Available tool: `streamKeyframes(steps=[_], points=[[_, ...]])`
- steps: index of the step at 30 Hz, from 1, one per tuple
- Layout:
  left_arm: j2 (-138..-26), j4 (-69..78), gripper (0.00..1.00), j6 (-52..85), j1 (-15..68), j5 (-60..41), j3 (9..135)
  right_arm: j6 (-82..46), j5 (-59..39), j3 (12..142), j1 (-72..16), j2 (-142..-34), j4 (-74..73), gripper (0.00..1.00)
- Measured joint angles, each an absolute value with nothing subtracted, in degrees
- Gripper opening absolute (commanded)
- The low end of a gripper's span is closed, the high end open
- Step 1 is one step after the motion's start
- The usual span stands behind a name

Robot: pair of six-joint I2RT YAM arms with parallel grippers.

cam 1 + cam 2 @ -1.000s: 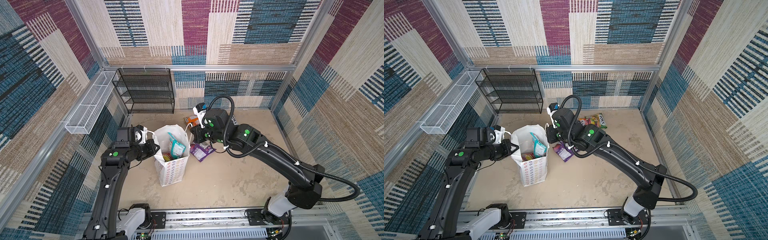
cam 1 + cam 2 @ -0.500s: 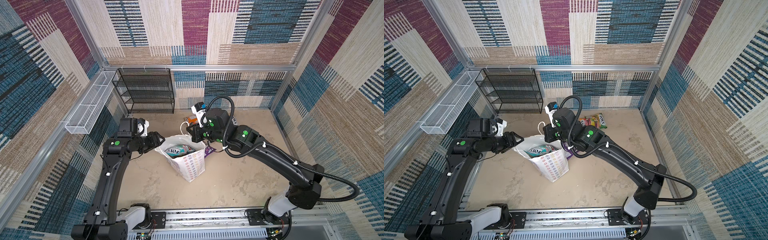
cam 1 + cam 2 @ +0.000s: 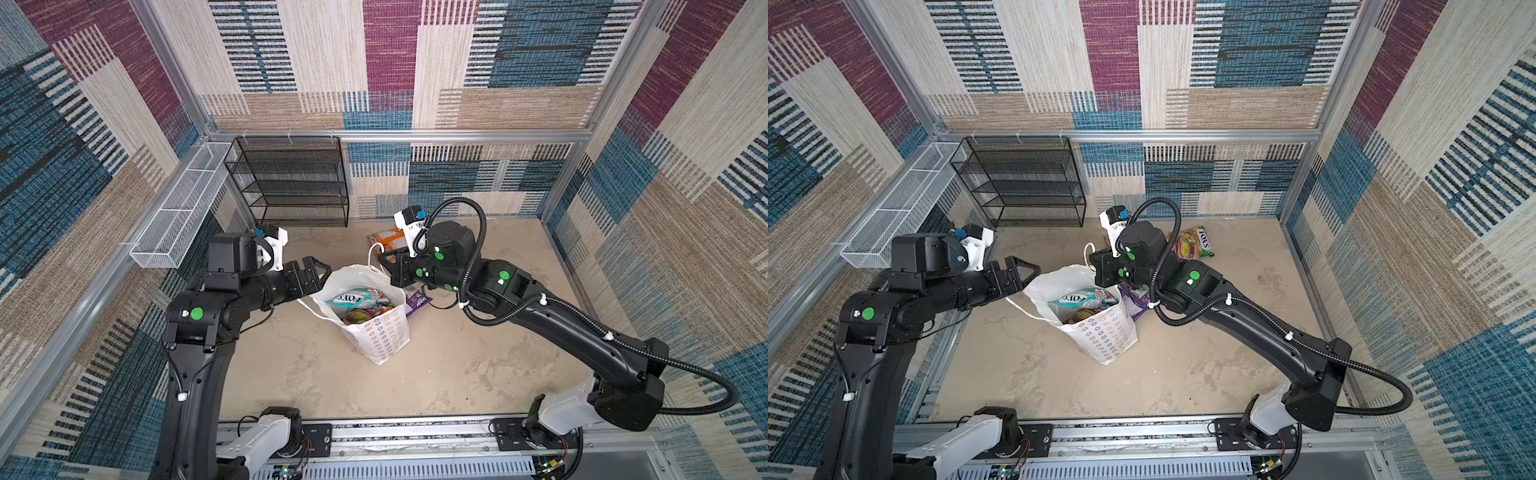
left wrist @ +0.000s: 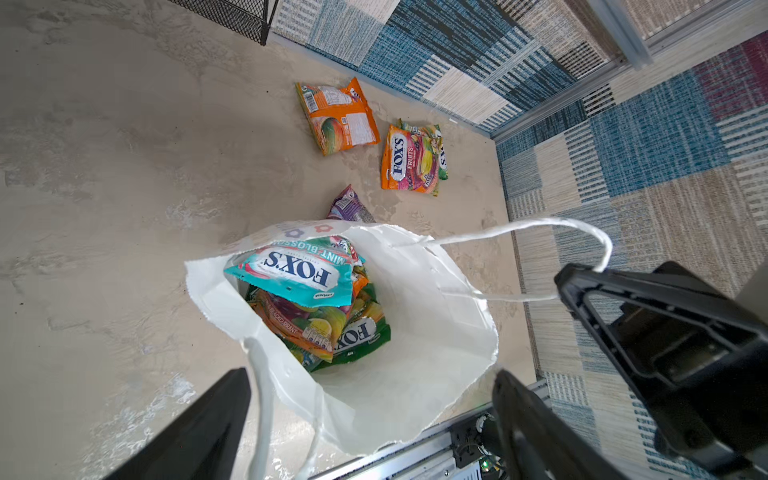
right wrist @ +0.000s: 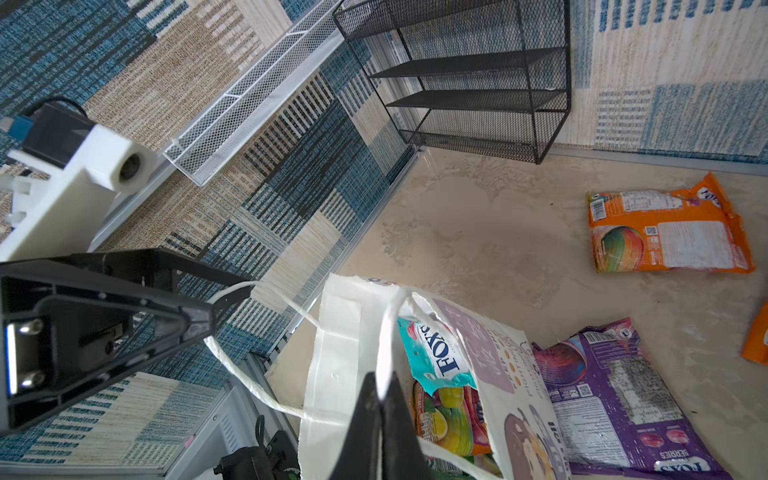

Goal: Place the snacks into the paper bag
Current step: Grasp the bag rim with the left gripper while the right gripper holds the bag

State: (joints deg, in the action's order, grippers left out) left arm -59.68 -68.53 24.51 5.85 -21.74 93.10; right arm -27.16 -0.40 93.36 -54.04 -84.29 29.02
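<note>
Nearest the front rail, the paper bag (image 3: 384, 338) stands tilted on the sandy floor with its mouth wide open. On top inside lies a teal packet (image 4: 291, 270), over fruit-print and green packets (image 4: 357, 332). At the bag's left rim the left gripper (image 3: 324, 279) hangs with its fingers spread well apart and nothing between them. A loose loop of white cord (image 5: 232, 291) runs past one fingertip, but whether it rests on it I cannot tell. At the opposite rim the right gripper (image 5: 380, 386) has its fingers pressed together on the other cord handle (image 5: 388, 332), which arches in a slack loop. Just behind the bag and touching it, a purple packet (image 5: 615, 395) lies flat. Farther back lie an orange packet (image 4: 340, 116) and a fruit packet (image 4: 409, 160) overlapping another one. A black wire rack (image 3: 291, 183) stands against the back wall.
</note>
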Motion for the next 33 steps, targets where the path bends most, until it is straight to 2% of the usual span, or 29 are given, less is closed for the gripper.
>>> streamKeyframes(steps=[3,10,16,20,26,28,30,33], points=[[-55.9,-69.9,0.96,25.8,5.9,-20.9,92.6,-27.1,0.1,93.3,-54.0,-84.1,29.0,0.0],[-46.4,-73.6,0.97,32.0,6.9,-19.7,81.1,-26.7,0.6,91.9,-54.0,-82.5,27.9,0.0],[-46.6,-72.9,0.95,36.4,9.8,-19.3,75.4,-26.4,0.6,91.3,-54.0,-82.6,26.4,0.0],[-48.5,-70.1,0.87,40.6,15.4,-15.7,72.5,-26.3,0.5,90.2,-54.0,-82.6,26.4,0.0],[-55.4,-65.6,0.68,45.8,22.5,-9.3,72.0,-26.1,0.5,89.5,-54.0,-82.1,26.0,0.0],[-55.9,-64.6,0.59,47.3,23.1,-7.6,71.7,-26.0,0.4,89.2,-54.0,-82.0,26.0,0.0],[-57.0,-63.6,0.44,48.7,23.4,-5.9,71.4,-25.9,0.4,88.8,-54.0,-81.7,25.9,0.0],[-57.4,-62.4,0.36,50.3,23.5,-4.3,70.0,-25.8,0.4,88.4,-54.0,-81.2,26.0,0.0]])
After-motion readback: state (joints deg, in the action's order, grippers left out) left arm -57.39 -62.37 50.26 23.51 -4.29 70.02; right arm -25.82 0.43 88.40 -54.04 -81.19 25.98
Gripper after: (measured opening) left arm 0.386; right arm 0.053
